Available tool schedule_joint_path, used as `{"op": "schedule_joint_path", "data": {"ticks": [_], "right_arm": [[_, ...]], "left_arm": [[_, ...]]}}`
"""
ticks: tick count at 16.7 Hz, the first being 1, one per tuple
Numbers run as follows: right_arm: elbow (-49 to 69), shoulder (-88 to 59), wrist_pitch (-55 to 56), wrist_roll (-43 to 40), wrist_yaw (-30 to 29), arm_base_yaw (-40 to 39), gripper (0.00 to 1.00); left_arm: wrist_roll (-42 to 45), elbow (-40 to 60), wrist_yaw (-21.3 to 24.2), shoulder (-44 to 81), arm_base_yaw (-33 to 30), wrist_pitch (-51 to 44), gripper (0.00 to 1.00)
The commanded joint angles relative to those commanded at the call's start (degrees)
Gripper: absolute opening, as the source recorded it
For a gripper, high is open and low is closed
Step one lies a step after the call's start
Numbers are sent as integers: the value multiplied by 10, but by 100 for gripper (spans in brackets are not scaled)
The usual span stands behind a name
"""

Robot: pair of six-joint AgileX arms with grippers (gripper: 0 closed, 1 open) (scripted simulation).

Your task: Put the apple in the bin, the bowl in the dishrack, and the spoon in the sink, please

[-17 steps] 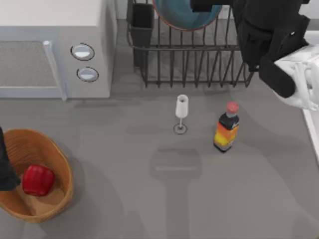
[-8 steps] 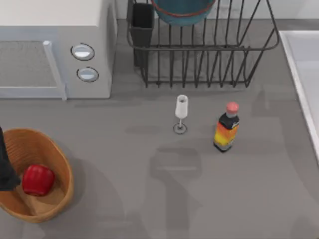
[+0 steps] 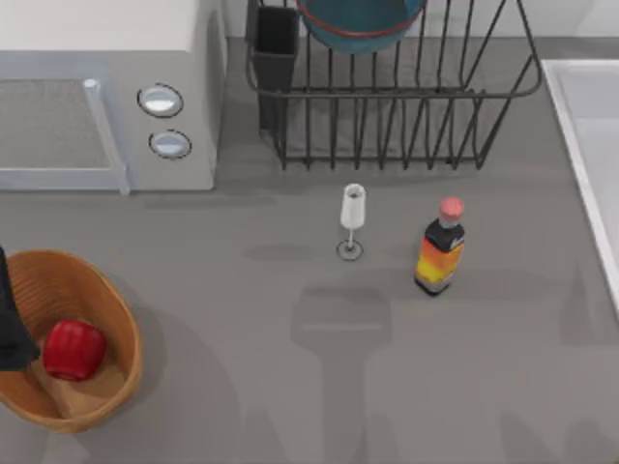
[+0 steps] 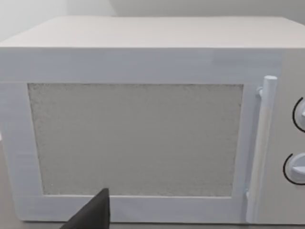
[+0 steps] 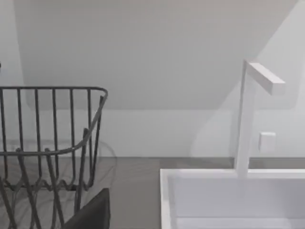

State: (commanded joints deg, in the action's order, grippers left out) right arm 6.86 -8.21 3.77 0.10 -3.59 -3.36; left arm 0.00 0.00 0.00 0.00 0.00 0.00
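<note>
Resting in the oval orange-brown wicker bin (image 3: pixel 97 290) at the table's near left was the glossy red apple (image 3: pixel 73 350), with the big blue-glazed bowl (image 3: pixel 360 21) standing among the bars of the black wire dishrack (image 3: pixel 397 106) at the back.

A dark part of my left arm (image 3: pixel 12 324) sat at the table's left edge, touching the bin's rim. Its wrist camera faced the grey-white microwave (image 4: pixel 143 124), with one dark fingertip (image 4: pixel 93 214) in sight, so how far its fingers stood apart I could not tell. My right wrist camera looked past one dark fingertip (image 5: pixel 93 212) at the dishrack and the pale white rectangular sink (image 5: pixel 228 200) under its white tap (image 5: pixel 248 119); its opening I could not tell either. A small white stemmed glass (image 3: pixel 353 218) and a dark red-capped bottle (image 3: pixel 441 246) stood mid-table.
</note>
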Motion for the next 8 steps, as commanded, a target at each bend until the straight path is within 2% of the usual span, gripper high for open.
{"op": "schedule_joint_path", "data": {"ticks": [4,8], "right_arm": [[-65,78,-36,-1,34,32,100],[-69,82,-38,-1,36,34,100]], "left_arm": [[0,0,0,0,0,0,100],[0,0,0,0,0,0,100]]}}
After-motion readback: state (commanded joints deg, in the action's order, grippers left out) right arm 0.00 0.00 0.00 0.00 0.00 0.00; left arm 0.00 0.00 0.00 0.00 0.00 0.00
